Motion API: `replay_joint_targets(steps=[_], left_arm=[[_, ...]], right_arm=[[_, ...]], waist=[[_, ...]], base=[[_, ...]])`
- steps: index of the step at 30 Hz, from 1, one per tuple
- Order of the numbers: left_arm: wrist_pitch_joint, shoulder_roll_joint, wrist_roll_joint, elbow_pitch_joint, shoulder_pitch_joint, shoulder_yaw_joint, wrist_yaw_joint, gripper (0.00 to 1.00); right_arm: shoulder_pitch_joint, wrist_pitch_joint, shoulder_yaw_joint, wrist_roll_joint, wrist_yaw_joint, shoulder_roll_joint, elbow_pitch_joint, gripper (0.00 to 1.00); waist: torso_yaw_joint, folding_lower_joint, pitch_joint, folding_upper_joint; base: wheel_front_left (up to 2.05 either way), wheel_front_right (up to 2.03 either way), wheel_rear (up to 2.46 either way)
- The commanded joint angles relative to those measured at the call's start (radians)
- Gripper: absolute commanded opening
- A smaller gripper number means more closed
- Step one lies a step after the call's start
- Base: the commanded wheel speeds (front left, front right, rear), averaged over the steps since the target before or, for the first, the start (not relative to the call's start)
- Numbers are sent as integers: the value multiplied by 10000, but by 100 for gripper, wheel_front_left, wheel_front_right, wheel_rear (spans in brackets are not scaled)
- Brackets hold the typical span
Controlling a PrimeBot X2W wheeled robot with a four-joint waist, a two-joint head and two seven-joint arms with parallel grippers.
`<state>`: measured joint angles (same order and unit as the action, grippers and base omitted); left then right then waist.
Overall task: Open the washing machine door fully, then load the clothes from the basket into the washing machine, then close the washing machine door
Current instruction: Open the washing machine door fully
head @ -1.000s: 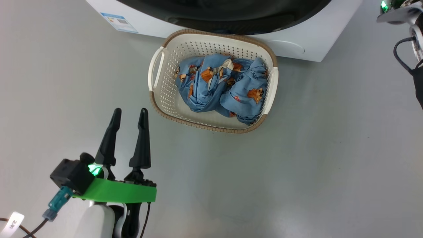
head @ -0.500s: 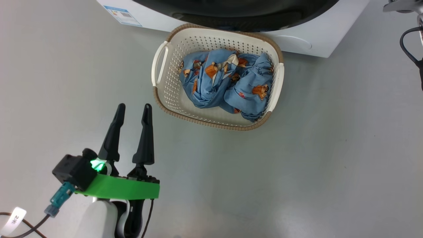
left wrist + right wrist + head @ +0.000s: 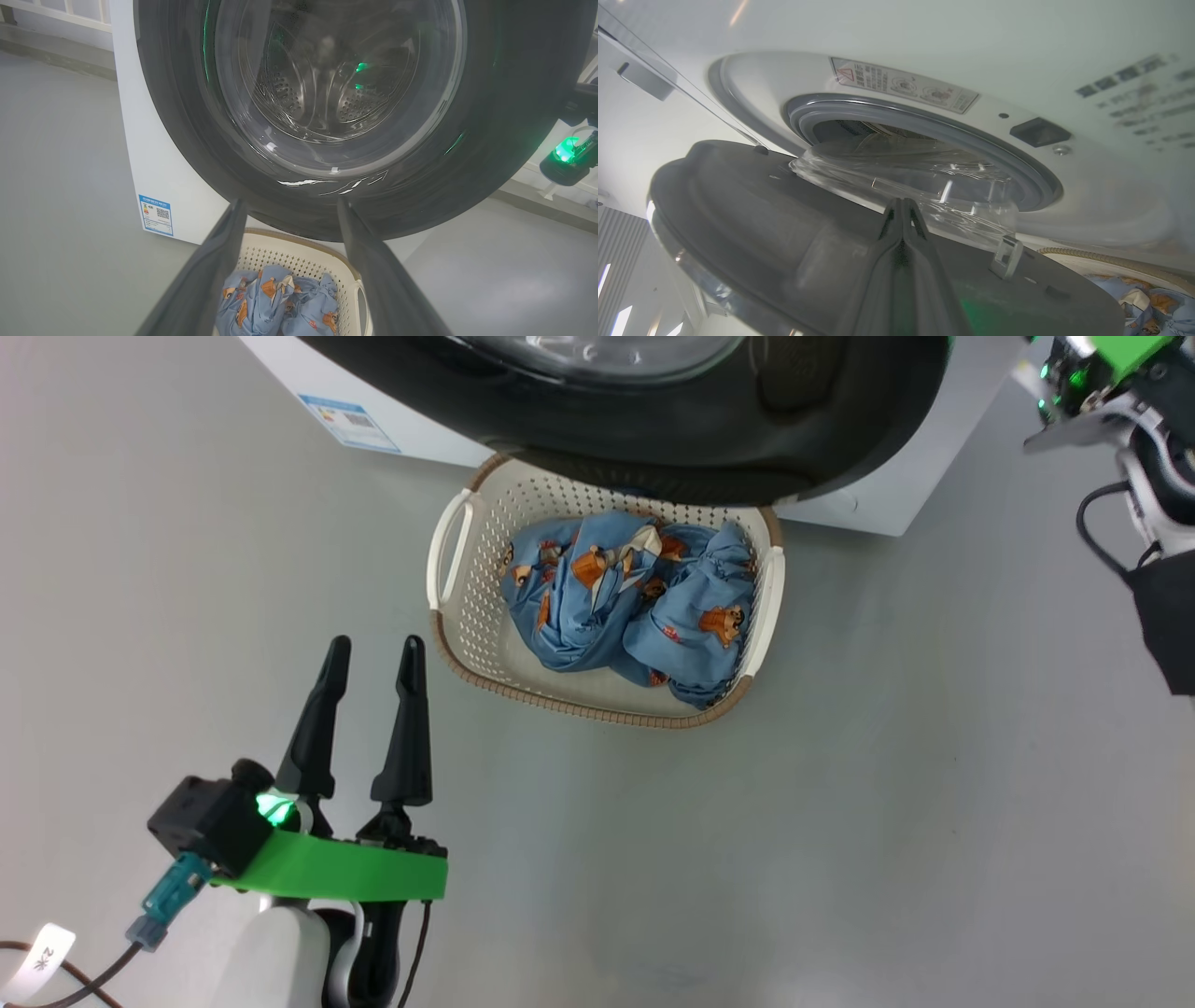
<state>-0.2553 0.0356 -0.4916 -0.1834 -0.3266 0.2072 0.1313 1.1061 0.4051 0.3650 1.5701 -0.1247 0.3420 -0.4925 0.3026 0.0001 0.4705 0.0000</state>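
Right hand [image 3: 902,203] (fingers together) before ajar washing machine door [image 3: 752,219]

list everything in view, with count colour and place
washing machine: one, white, behind the basket
door: one, glossy black with clear glass, partly open above the basket
gasket: one, grey, around the drum opening
label: one, blue, low on the machine's front
basket: one, cream with brown rim, on the floor
clothes: one bundle, light blue with bears, in the basket
floor: one, grey, all around
left gripper: one, dark, open, left of the basket
right gripper: one, dark, shut, by the door's inner face
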Motion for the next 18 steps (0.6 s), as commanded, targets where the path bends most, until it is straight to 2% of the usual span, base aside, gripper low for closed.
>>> replay_joint_targets(steps=[1, 18], left_arm=[[-65, 154, 98, 133, 162, -359, -6, 100], [-65, 409, 283, 43, 780, -413, -6, 100]], right_arm=[[-414, 185, 268, 90, -60, -410, 342, 0], [-1724, 866, 837, 193, -60, -995, 532, 0]], waist=[[-58, -1, -169, 0], [-245, -1, -1217, 0]], base=[[0, 0, 0], [0, 0, 0]])
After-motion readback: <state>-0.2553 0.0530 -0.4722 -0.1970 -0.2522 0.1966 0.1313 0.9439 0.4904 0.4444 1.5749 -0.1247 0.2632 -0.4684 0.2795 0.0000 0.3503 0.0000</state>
